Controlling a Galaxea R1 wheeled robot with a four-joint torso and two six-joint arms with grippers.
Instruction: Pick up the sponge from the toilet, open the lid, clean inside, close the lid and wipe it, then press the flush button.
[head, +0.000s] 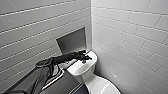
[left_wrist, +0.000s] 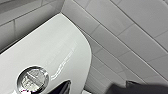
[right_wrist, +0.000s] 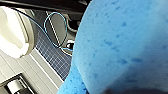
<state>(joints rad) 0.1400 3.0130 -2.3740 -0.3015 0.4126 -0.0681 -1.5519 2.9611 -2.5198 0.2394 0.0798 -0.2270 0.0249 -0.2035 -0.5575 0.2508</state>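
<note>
The left tool (head: 84, 57) hangs over the far tank top of the toilet (head: 86, 71), just beside the round chrome flush button (left_wrist: 33, 79); whether it is spread or clenched I cannot tell; the right tool (right_wrist: 125, 88) grasps the blue sponge (right_wrist: 125, 42), close against its wrist camera.

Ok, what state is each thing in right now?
White glossy oval bowl lid: down, closed.
Round chrome flush button: uncovered, nothing resting on it.
Bright blue porous sponge: off the toilet, close against the right wrist camera.
Left gripper: over the white tank top, beside the button.
</note>
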